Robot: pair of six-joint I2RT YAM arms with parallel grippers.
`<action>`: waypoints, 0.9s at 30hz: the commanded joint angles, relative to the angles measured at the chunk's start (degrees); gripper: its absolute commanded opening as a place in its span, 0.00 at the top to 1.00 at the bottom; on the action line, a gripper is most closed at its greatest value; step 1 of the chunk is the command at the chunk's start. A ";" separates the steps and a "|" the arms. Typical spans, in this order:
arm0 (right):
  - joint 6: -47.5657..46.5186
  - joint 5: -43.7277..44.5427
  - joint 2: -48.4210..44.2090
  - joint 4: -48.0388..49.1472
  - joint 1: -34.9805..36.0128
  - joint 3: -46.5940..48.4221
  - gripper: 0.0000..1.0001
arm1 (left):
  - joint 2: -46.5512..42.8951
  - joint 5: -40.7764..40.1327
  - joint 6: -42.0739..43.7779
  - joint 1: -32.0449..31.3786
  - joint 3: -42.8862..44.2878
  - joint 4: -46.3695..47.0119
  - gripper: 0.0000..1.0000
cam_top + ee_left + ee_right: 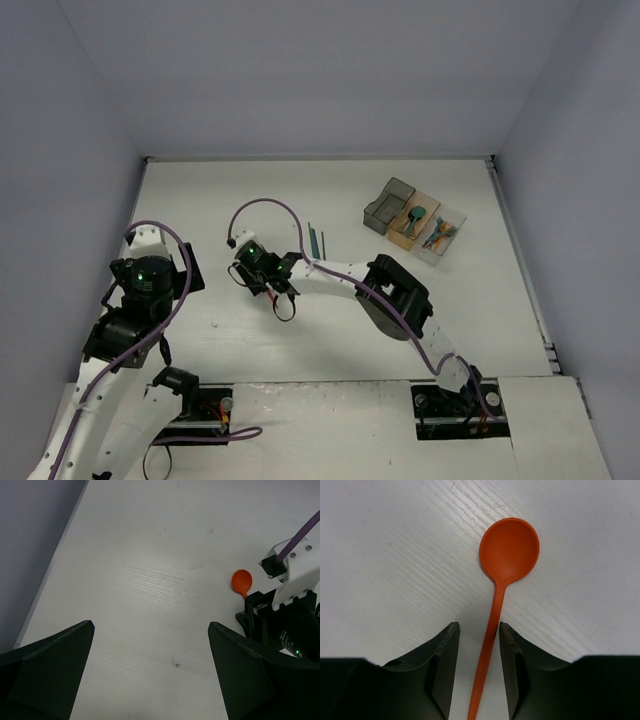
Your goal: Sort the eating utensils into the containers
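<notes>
left gripper [150,645], nearest: jaws wide apart, nothing between them. right gripper [479,630], mid-table: jaws narrowed around the handle of the orange spoon [509,547], a gap showing on one side, so not yet clamped. the spoon lies flat on the table [200,200]. beyond it: two slim teal utensils [316,240], loose. far right: dark grey bin [385,212], contents unclear; orange-tan bin [403,237] with teal pieces; clear bin [432,255] with teal and orange pieces. judged partly sorted, with at least three pieces left. utensil types in the bins are too small to tell.

arms [335,278]: white shells, black joints | cables [268,203]: purple | tool fingers [442,672]: black | LEDs [141,265]: green
</notes>
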 commanded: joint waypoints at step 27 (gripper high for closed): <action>9.56 13.64 -29.88 0.17 -18.76 -14.99 1.00 | 1.43 -0.87 -0.74 -0.28 0.23 2.13 0.03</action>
